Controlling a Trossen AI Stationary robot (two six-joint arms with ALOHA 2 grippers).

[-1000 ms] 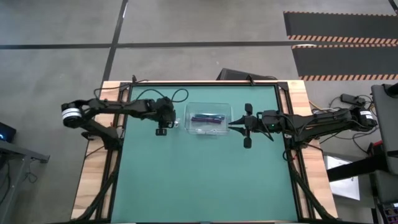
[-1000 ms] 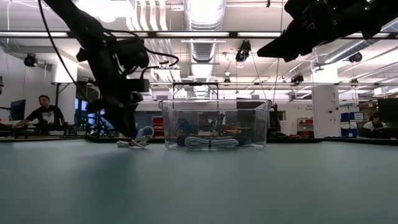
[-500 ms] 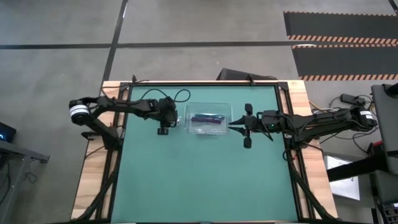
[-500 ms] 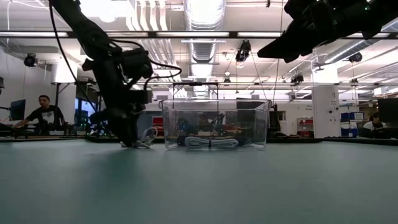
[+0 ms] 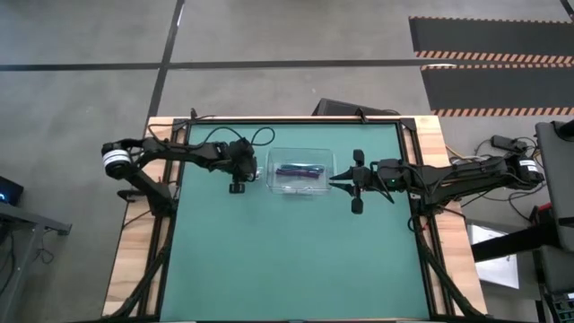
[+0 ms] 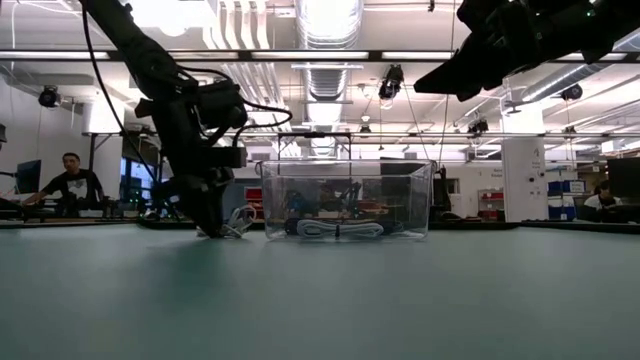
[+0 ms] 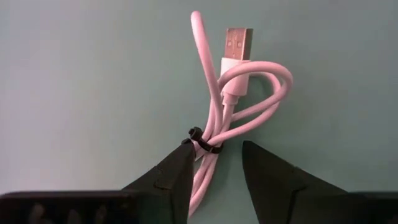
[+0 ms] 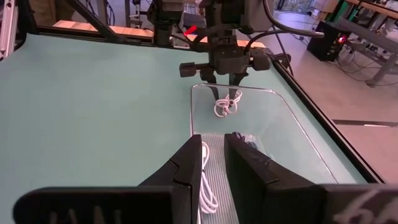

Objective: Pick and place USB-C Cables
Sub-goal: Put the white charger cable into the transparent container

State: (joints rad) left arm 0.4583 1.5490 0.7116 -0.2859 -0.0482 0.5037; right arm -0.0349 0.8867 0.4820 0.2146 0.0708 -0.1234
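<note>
Left gripper (image 7: 214,171) is down on the mat (image 5: 287,260) right beside the bin's (image 5: 301,172) left wall, fingers apart and straddling a white cable (image 7: 233,106), one finger touching its tie, not clamped yet. Other cables (image 5: 299,170) lie inside the bin. Right gripper (image 5: 334,181) hangs above the mat just off the bin's right wall, fingers near together, holding nothing. Loads of bare green mat in front of the bin. Workshop behind, a person (image 6: 68,185) seated far off.
</note>
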